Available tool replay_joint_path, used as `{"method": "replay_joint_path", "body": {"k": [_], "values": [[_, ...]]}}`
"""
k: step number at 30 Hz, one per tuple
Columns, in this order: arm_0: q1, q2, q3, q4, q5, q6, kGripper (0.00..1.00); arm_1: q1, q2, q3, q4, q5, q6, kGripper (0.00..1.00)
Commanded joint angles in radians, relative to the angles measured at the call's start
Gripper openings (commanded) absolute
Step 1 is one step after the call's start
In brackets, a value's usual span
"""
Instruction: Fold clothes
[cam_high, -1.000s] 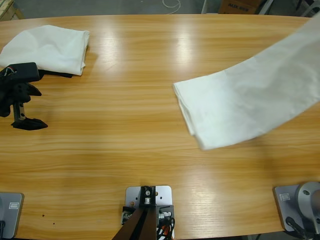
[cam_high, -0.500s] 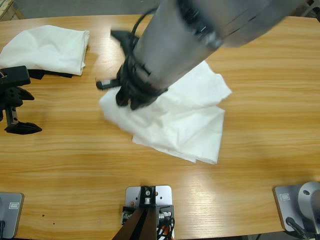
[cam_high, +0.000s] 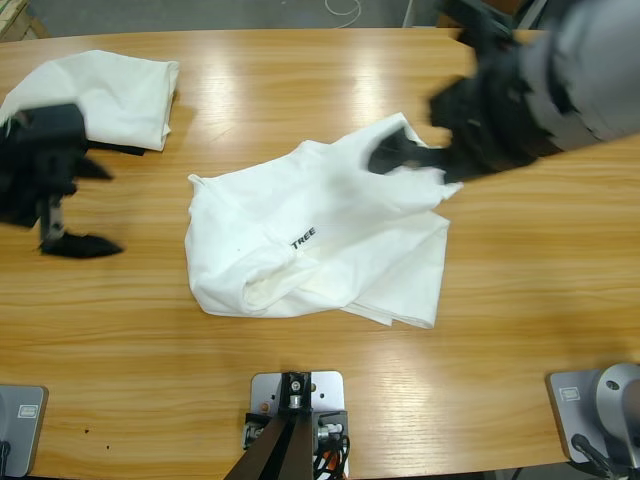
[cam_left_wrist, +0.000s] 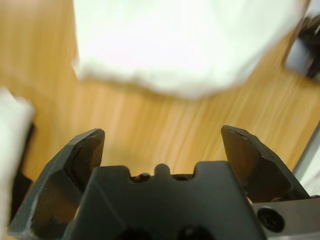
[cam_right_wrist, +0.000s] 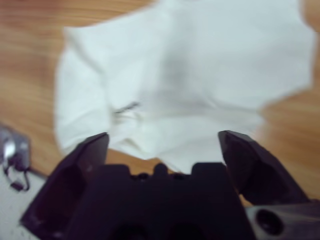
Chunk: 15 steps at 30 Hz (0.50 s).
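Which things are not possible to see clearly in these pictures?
- Folded shirt: its lettering is hidden by the folds, high view.
- Dark thing under that shirt: mostly covered, so what it is stays unclear.
- Right pincer: blurred in the high view.
- Crumpled shirt: sleeves and neck lost in folds.
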Motion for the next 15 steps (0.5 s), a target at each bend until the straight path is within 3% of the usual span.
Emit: {"method": "replay_joint_path", "body": {"k": [1,5,10,13,15], "values": [[-0.072,0.393,-0.36,0.002,-0.004,-0.064,0.908,-0.085,-0.118,0.151,0.014,-0.013,0.042,0.982],[-0.106,0.615,-0.598,0.073,-0.003,-0.15,0.927,-0.118,-0.167,0.206,0.019,-0.013,0.041,0.98],[-0.159,0.838,-0.891,0.204,-0.014,0.09,0.941,-0.181,-0.229,0.284,0.02,-0.005,0.032,0.978],[-0.159,0.916,-1.014,0.245,-0.014,0.103,0.922,-0.199,-0.241,0.323,0.009,-0.003,0.03,0.978],[-0.16,0.94,-1.031,0.254,-0.012,0.097,0.903,-0.206,-0.241,0.336,-0.001,-0.003,0.03,0.977]]}}
